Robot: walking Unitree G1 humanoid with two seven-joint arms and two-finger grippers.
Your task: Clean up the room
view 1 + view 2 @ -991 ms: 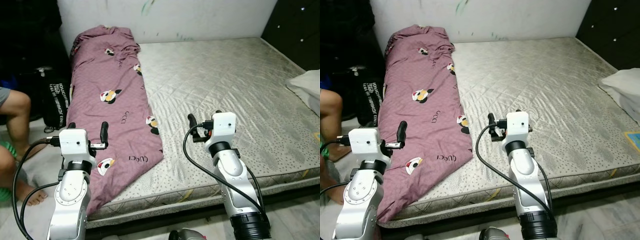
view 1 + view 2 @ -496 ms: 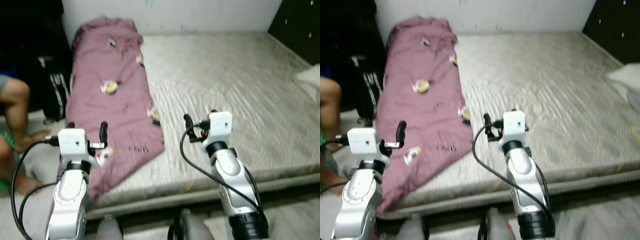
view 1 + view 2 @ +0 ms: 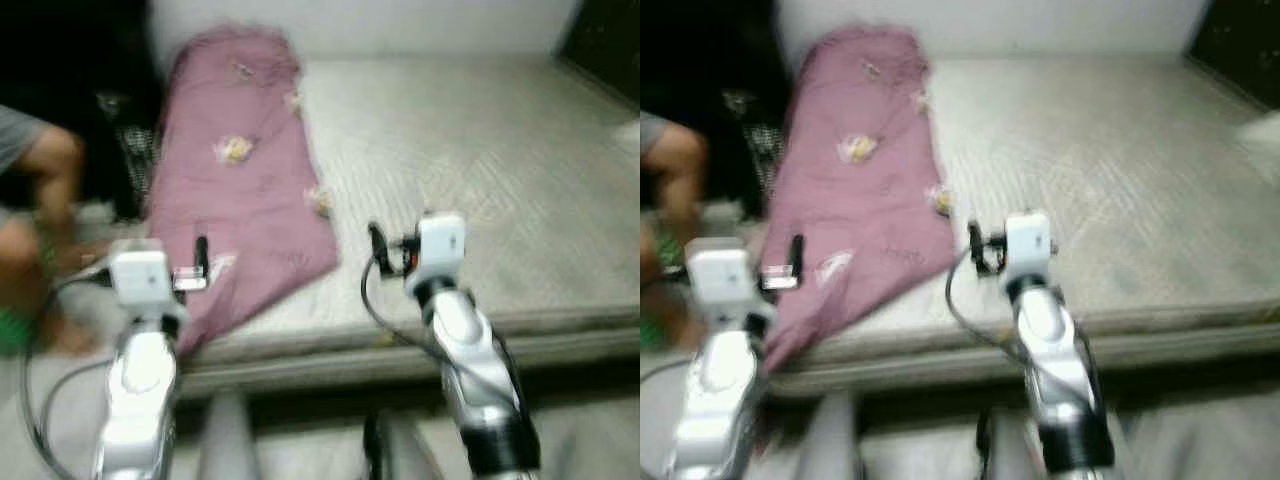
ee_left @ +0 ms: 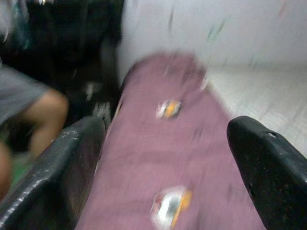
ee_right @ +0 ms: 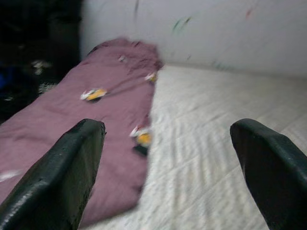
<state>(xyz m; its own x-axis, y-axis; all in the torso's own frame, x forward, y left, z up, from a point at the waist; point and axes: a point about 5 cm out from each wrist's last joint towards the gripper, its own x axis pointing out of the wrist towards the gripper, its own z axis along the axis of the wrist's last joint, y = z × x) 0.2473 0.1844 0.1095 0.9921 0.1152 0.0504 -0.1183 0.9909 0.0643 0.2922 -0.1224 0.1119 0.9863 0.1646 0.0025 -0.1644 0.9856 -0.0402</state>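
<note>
The head views are blurred. A bare grey mattress (image 3: 480, 150) takes up the middle and right of the frame, with a white wall (image 3: 400, 25) along the top. A mauve blanket (image 3: 245, 170) with small cartoon patches lies in a long strip down the mattress's left side, from the upper left near the wall to the near edge, where its corner hangs over.

The left gripper (image 4: 165, 163) is held in the air at the lower left of the frame, above the blanket's lower corner, its fingers (image 4: 72, 167) wide apart and holding nothing. The right gripper (image 5: 168, 167) is raised in the lower centre, over bare mattress just right of the blanket's edge, also spread wide and empty.

At the far left a person's bent leg (image 3: 55, 170) sits beside the bed, close to the left arm. Behind it, against the dark corner, stands a black bag (image 3: 130, 170) with white lettering, right beside the blanket's left edge.
</note>
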